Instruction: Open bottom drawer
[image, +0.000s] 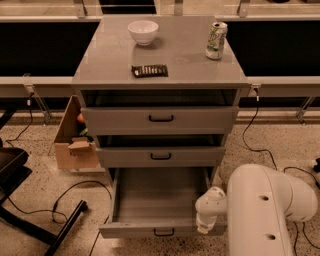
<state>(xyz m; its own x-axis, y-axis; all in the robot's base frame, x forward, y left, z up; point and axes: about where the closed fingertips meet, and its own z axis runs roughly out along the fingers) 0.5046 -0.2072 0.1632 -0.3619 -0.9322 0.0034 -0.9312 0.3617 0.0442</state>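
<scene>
The bottom drawer (135, 230) of the grey cabinet is pulled far out toward me, and its plain grey inside shows with nothing in it. A small black bar handle (164, 232) sits on its flat front. My white arm fills the lower right. Its end, with the gripper (204, 226), hangs at the drawer's front right corner, against the right end of the front panel. The arm's rounded wrist covers the fingers.
The middle drawer (161, 156) and top drawer (161, 119) stand slightly ajar above. On the cabinet top are a white bowl (143, 32), a can (216, 40) and a dark flat packet (149, 70). A cardboard box (70, 145), a black chair base (30, 210) and floor cables (75, 192) lie left.
</scene>
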